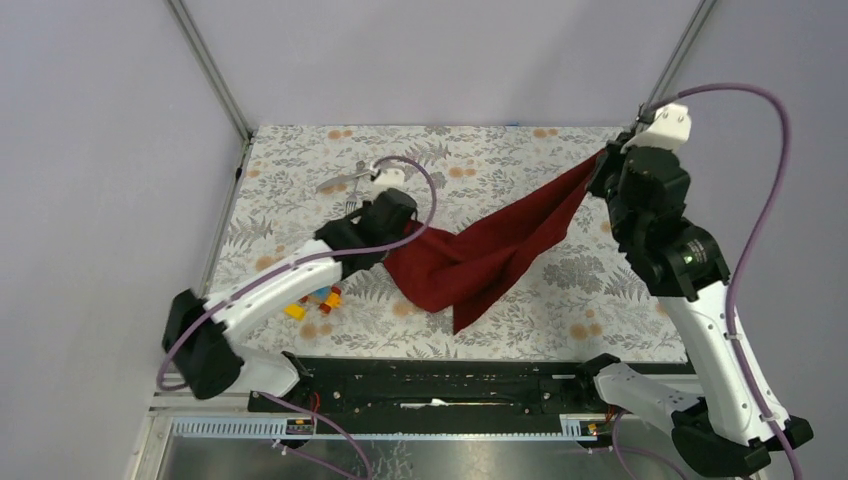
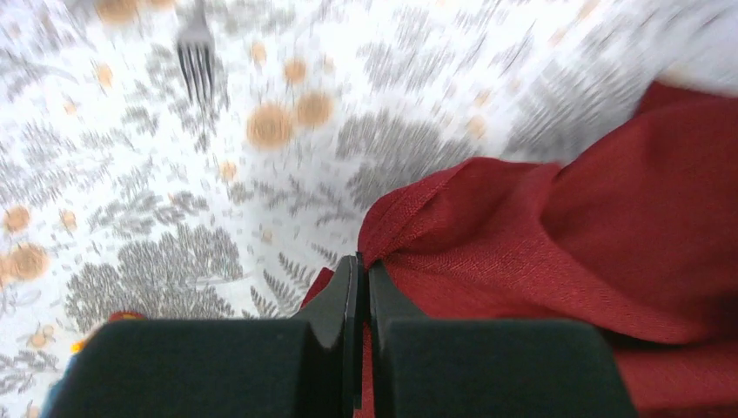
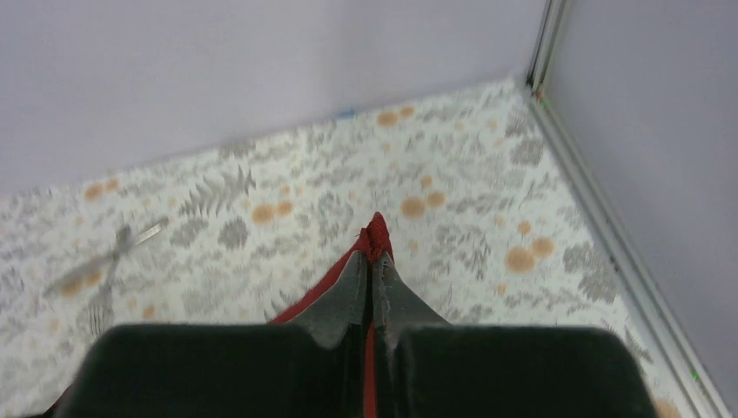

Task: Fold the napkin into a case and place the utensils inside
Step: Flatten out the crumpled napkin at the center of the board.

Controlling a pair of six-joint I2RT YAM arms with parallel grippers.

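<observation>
Slack between two pinches, the napkin (image 1: 480, 255) — one corner clamped in the left gripper (image 2: 364, 266) low over the table (image 1: 500, 150), the opposite corner clamped in the right gripper (image 3: 374, 254) raised toward the far right, both pairs of fingers pressed tight on cloth. Likely trouble: only a small tip of fabric showing past the right fingers, so liable to slip out under a hard pull; sagging middle apt to bunch and land creased instead of flat; left arm close to the fork (image 2: 197, 57) and other utensils (image 1: 345, 182), easy to knock aside, with toy blocks (image 1: 312, 300) just beneath it too. Thin, soft, dark red weave with a visible linen-like grain, draping in loose folds — no stiffness to hold a crease. Slim shiny metal cutlery, hard and probably slick on the patterned table.
</observation>
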